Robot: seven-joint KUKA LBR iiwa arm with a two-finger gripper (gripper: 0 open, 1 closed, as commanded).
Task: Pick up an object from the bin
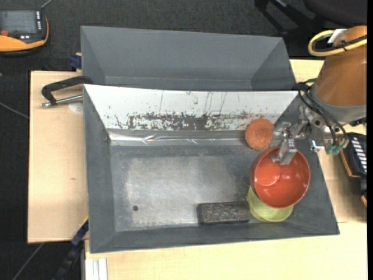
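Camera view: the gripper (285, 155) sits at the back rim of a red bowl (282, 182) in the right-hand part of the bin (169, 185), its tip touching or just above that rim; whether it is clenched on the rim or released cannot be told from this angle. The red bowl lies over a yellow-green bowl (267, 212), of which the front edge shows beneath it. An orange ball (258, 133) rests near the back wall just beside the gripper, and a dark grey block (223, 212) lies flat at the front wall, next to the yellow-green bowl
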